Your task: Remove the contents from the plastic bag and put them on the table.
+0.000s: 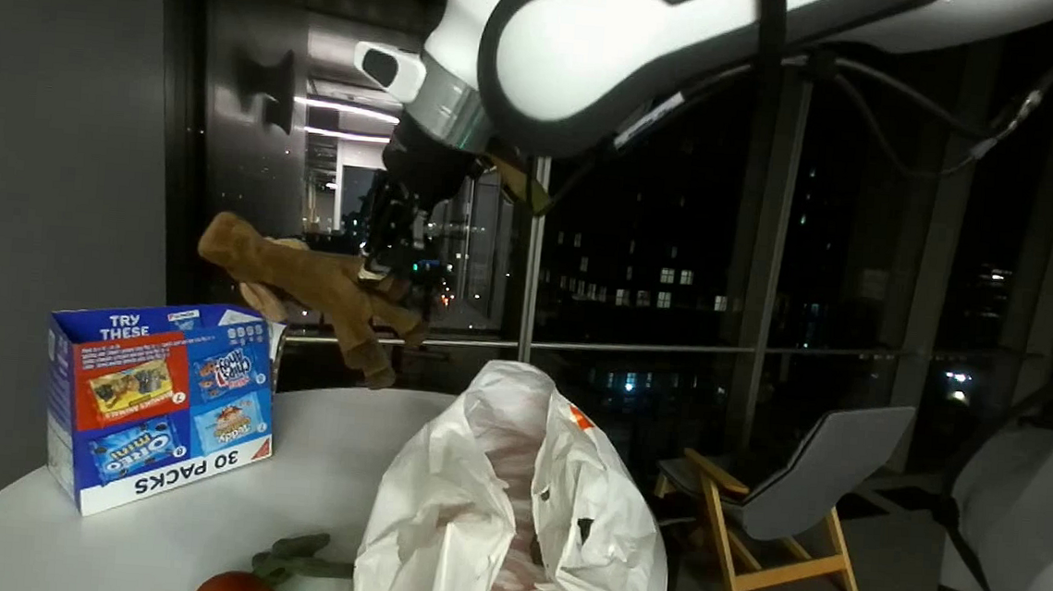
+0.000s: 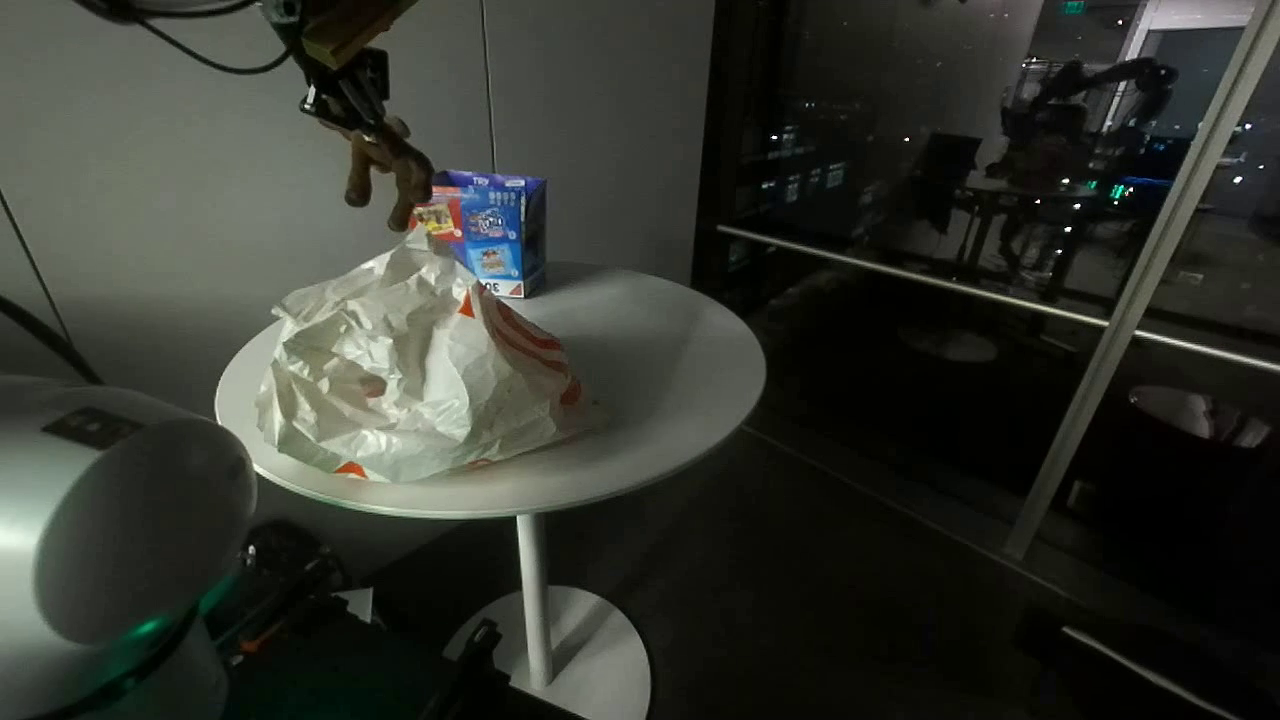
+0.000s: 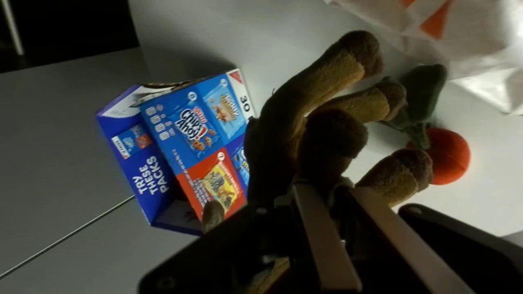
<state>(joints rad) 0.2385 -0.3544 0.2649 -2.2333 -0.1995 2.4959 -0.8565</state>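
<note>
My gripper is shut on a brown plush toy with several dangling limbs. It holds the toy in the air beside and above the box; the toy also shows in an exterior view and the wrist view. The white plastic bag stands crumpled on the round white table, its mouth partly open; it also shows in an exterior view. What is inside the bag cannot be made out. A red tomato-like thing and a dark green item lie on the table beside the bag.
A blue snack box with an open top stands near the table edge; it also shows in the wrist view. A wall is behind the table. A grey chair stands on the floor by the windows. The robot's base is near the table.
</note>
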